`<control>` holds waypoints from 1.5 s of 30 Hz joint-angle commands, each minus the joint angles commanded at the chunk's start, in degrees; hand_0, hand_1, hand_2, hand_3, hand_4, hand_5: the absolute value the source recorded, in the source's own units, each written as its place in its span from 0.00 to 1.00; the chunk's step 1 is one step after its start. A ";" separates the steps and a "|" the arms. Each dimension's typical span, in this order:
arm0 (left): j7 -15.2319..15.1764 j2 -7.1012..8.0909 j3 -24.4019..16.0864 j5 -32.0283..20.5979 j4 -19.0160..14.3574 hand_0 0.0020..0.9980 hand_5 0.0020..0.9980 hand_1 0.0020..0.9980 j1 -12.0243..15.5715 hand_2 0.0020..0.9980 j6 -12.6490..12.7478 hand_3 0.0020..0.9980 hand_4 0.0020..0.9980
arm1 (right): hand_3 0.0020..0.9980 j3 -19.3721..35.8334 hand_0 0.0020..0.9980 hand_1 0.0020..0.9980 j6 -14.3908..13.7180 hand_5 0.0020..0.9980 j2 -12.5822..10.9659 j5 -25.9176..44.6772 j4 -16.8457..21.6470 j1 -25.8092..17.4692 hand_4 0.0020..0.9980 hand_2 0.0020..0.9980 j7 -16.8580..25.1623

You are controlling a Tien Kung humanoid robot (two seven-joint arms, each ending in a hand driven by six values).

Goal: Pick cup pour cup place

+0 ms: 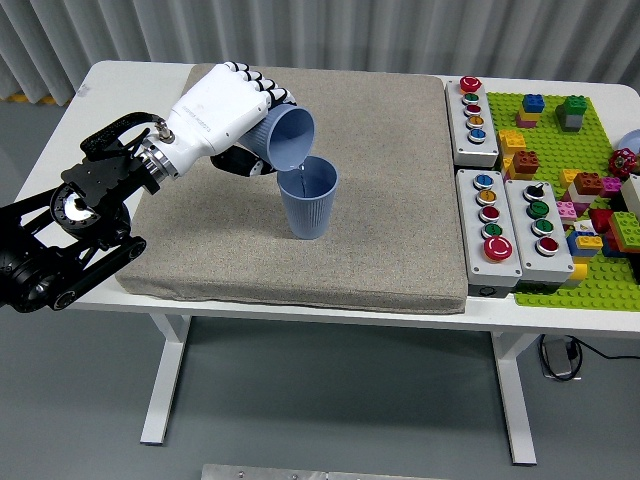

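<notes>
From the head view, the left hand (222, 110) is reaching in over the grey mat (200, 250), its white fingers wrapping around a blue cup (288, 137) and clamping it. That cup is tilting steeply, mouth facing right and down, with its lower lip hanging just above the rim of a second blue cup (308, 197). The second cup is standing upright on the mat, near its middle (a thin stream seems to be running from one into the other, though it is too fine to be sure). The black left arm (70, 225) is coming in from the lower left, across the table (120, 75) edge. The right hand is not showing. To the right of the mat, three button boxes (497, 215) are sitting beside a green plate (560, 275) covered with coloured bricks.
</notes>
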 joint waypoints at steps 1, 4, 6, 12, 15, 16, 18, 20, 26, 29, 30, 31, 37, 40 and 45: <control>0.10 0.09 0.14 0.11 -0.06 0.46 0.22 0.45 -0.10 0.49 0.13 0.49 0.81 | 0.63 -0.02 0.71 0.71 -0.01 0.49 0.00 0.02 0.00 0.03 0.07 0.67 0.00; 0.41 0.24 0.60 0.44 -0.18 0.46 0.22 0.45 -0.30 0.49 0.50 0.49 0.81 | 0.63 -0.07 0.71 0.71 -0.04 0.49 -0.02 0.14 -0.02 0.06 0.07 0.67 0.04; 0.59 0.28 0.86 0.66 -0.10 0.46 0.23 0.45 -0.43 0.49 0.70 0.49 0.81 | 0.63 -0.07 0.70 0.71 -0.03 0.49 -0.01 0.13 -0.02 0.05 0.07 0.67 0.04; 0.98 0.56 1.85 1.06 -0.05 0.46 0.23 0.45 -0.99 0.49 1.31 0.49 0.81 | 0.63 -0.06 0.70 0.71 -0.03 0.49 -0.02 0.13 -0.02 0.07 0.07 0.67 0.03; 1.21 0.62 2.27 1.32 -0.06 0.46 0.23 0.45 -1.12 0.49 1.53 0.49 0.81 | 0.63 -0.07 0.70 0.71 -0.04 0.49 -0.01 0.14 -0.03 0.07 0.07 0.67 0.06; 1.25 0.63 2.43 1.32 -0.01 0.46 0.23 0.45 -1.20 0.49 1.62 0.49 0.81 | 0.63 -0.08 0.70 0.71 -0.05 0.49 -0.01 0.19 -0.03 0.07 0.07 0.67 0.06; 1.32 0.67 2.63 1.35 0.10 0.46 0.23 0.45 -1.33 0.49 1.68 0.49 0.81 | 0.63 -0.08 0.71 0.71 -0.05 0.49 -0.02 0.21 -0.03 0.07 0.07 0.67 0.08; 1.34 0.68 2.69 1.37 0.14 0.46 0.23 0.45 -1.37 0.49 1.69 0.49 0.81 | 0.63 -0.07 0.71 0.71 -0.05 0.49 -0.02 0.20 -0.04 0.07 0.07 0.67 0.09; 1.82 0.89 3.88 1.69 0.53 0.46 0.23 0.45 -2.19 0.49 2.14 0.49 0.80 | 0.63 -0.18 0.71 0.71 -0.09 0.49 -0.04 0.48 -0.05 0.30 0.07 0.67 0.09; 2.19 0.95 4.10 2.06 0.55 0.46 0.23 0.45 -2.29 0.49 2.42 0.49 0.80 | 0.63 -0.15 0.70 0.71 -0.07 0.49 -0.04 0.41 -0.05 0.34 0.07 0.67 0.08; 2.30 0.96 4.09 2.20 0.51 0.46 0.23 0.45 -2.28 0.49 2.50 0.49 0.80 | 0.63 -0.14 0.70 0.71 -0.06 0.49 -0.04 0.38 -0.05 0.34 0.07 0.67 0.08; 2.48 0.99 4.17 2.54 0.32 0.46 0.23 0.45 -2.29 0.49 2.76 0.49 0.80 | 0.63 -0.16 0.70 0.71 -0.08 0.49 -0.04 0.46 -0.05 0.33 0.07 0.67 0.08; 2.98 0.91 3.94 2.54 0.27 0.46 0.22 0.45 -2.35 0.49 3.06 0.49 0.80 | 0.63 -0.10 0.70 0.71 -0.06 0.49 -0.01 0.30 -0.06 0.38 0.07 0.67 0.07; 3.14 0.99 3.86 2.54 0.29 0.46 0.22 0.45 -2.45 0.49 3.02 0.49 0.80 | 0.63 -0.13 0.70 0.71 -0.12 0.49 -0.01 0.48 -0.05 0.41 0.07 0.67 0.06; 3.21 1.02 4.01 2.54 0.28 0.46 0.22 0.45 -2.76 0.49 3.09 0.49 0.80 | 0.63 -0.13 0.70 0.71 -0.14 0.49 -0.02 0.48 -0.05 0.55 0.07 0.67 0.06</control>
